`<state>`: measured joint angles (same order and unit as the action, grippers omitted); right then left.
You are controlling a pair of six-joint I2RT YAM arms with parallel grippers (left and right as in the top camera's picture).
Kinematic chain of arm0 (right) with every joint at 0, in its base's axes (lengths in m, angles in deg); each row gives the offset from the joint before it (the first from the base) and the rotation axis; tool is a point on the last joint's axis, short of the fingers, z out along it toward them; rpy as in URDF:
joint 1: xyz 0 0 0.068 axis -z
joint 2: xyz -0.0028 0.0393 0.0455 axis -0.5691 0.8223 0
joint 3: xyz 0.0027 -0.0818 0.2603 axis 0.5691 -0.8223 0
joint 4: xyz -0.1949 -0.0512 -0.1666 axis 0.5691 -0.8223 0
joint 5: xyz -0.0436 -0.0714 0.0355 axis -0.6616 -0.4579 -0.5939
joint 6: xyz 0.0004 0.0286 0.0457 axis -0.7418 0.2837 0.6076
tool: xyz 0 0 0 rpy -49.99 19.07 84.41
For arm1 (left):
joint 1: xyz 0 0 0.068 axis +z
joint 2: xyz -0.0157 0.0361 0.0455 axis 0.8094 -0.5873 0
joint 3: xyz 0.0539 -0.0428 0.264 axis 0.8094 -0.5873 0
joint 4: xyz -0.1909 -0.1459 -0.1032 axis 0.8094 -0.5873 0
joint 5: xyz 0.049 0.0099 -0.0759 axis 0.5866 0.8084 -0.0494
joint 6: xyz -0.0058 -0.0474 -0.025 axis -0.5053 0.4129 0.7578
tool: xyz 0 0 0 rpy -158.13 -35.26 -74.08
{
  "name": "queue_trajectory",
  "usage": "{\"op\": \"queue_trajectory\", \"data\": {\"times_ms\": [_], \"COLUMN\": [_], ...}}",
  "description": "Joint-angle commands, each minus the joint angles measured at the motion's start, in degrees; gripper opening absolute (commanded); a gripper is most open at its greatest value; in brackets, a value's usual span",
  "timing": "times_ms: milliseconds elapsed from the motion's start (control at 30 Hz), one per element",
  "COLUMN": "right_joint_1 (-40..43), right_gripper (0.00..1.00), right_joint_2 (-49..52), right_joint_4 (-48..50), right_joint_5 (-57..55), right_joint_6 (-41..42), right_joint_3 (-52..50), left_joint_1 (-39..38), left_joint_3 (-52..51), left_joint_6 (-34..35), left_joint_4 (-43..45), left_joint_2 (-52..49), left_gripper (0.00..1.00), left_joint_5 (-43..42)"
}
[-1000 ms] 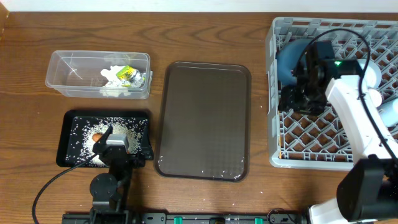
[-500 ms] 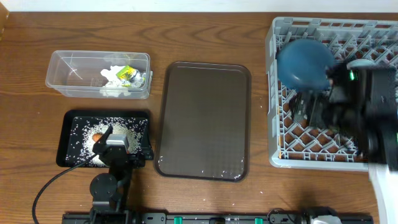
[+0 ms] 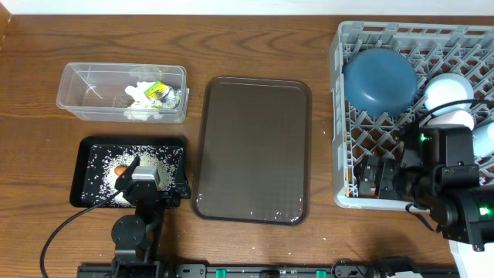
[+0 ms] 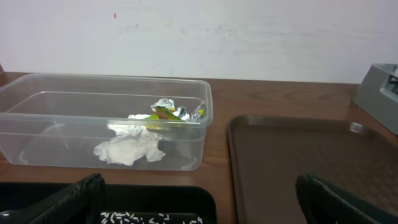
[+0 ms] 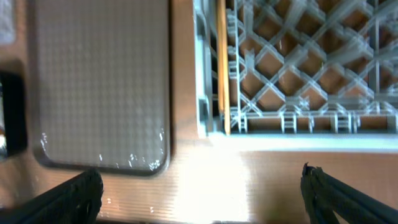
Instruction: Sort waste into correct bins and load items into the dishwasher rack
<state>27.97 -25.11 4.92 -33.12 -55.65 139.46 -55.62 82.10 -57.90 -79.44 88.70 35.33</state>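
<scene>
Far left, one clear tub (image 3: 77,77) holds crumpled tissue (image 4: 129,149) and one wrapper (image 4: 176,112); nearer, one black tray (image 3: 85,144) carries rice (image 3: 100,166) and one carrot piece (image 3: 121,170) under the left gripper (image 3: 139,173), fingers apart and empty, which could scatter grains if lowered. Right, one rack (image 3: 337,93) holds one blue dish (image 3: 380,79) and two chopsticks (image 5: 221,62); the right gripper (image 3: 377,179), likewise apart and empty, may clip its near rim.

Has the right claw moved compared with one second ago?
Yes. The right claw has drawn back from beside the blue dish to the near edge of the rack, toward the robot's base.
</scene>
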Motion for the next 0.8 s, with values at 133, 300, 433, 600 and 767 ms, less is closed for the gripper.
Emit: {"op": "queue_trajectory", "data": {"times_ms": [133, 300, 433, 600, 767], "right_joint_1": [-0.7, -0.9, -0.7, -0.2, 2.3], "right_gripper": [0.99, 0.99, 0.99, 0.99, 0.99], "right_joint_2": [-0.5, -0.7, -4.6, -14.2, -25.3], "right_joint_4": [0.5, 7.1, 19.5, 44.3, 67.8], "right_joint_5": [-4.6, -3.6, 0.7, 5.6, 9.7], "right_joint_6": [-4.7, -8.9, -14.5, -18.0, -18.0], "right_joint_3": [-0.1, -2.9, -11.7, -30.0, -47.5], "left_joint_1": [0.3, 0.3, 0.3, 0.3, 0.3], "left_joint_3": [-1.6, -1.6, -1.6, -1.6, -1.6], "left_joint_6": [-0.4, -0.4, -0.4, -0.4, -0.4], "left_joint_4": [-0.9, -0.9, -0.9, -0.9, -0.9], "left_joint_2": [0.0, 0.0, 0.0, 0.0, 0.0], "left_gripper": [0.99, 0.99, 0.99, 0.99, 0.99], "left_joint_5": [0.2, 0.2, 0.2, 0.2, 0.2]}}
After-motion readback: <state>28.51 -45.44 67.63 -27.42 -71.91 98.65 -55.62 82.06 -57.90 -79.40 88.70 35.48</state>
